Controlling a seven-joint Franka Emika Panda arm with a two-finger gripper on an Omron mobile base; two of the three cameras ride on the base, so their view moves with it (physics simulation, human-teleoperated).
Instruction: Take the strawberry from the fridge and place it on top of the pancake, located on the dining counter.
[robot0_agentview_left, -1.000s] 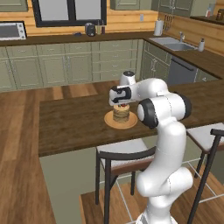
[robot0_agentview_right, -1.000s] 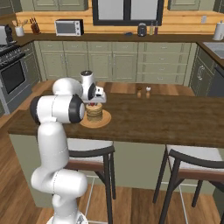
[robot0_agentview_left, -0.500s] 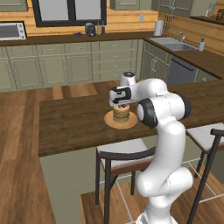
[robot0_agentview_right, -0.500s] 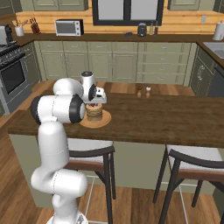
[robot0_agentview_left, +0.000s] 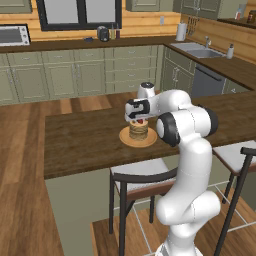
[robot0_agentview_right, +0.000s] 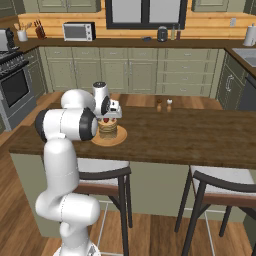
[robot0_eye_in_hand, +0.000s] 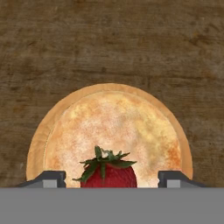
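Observation:
The strawberry (robot0_eye_in_hand: 108, 174), red with a green leafy cap, sits on top of the pancake (robot0_eye_in_hand: 114, 127), a tan stack on an orange-tan plate (robot0_eye_in_hand: 36, 144). My gripper (robot0_eye_in_hand: 113, 179) is open just above it. Its fingertips (robot0_eye_in_hand: 52, 178) stand wide on either side of the berry and do not touch it. From the base, the gripper (robot0_agentview_left: 137, 116) hovers over the strawberry (robot0_agentview_left: 141, 121) and pancake (robot0_agentview_left: 138, 131) on the dark wood dining counter (robot0_agentview_left: 80, 140). The right base view shows the same gripper (robot0_agentview_right: 108, 115), strawberry (robot0_agentview_right: 105, 120), pancake (robot0_agentview_right: 107, 130) and dining counter (robot0_agentview_right: 190, 135). The fridge is out of view.
Two dark-framed stools (robot0_agentview_right: 220, 185) (robot0_agentview_left: 142, 175) stand at the counter's near side, one right by my arm. Small salt and pepper shakers (robot0_agentview_right: 164, 105) stand on the counter's far edge. Sage-green cabinets and a sink (robot0_agentview_left: 200, 50) line the back walls.
My fingers have spread apart and let go of the strawberry, which now rests on the pancake. The arm has stayed over the plate.

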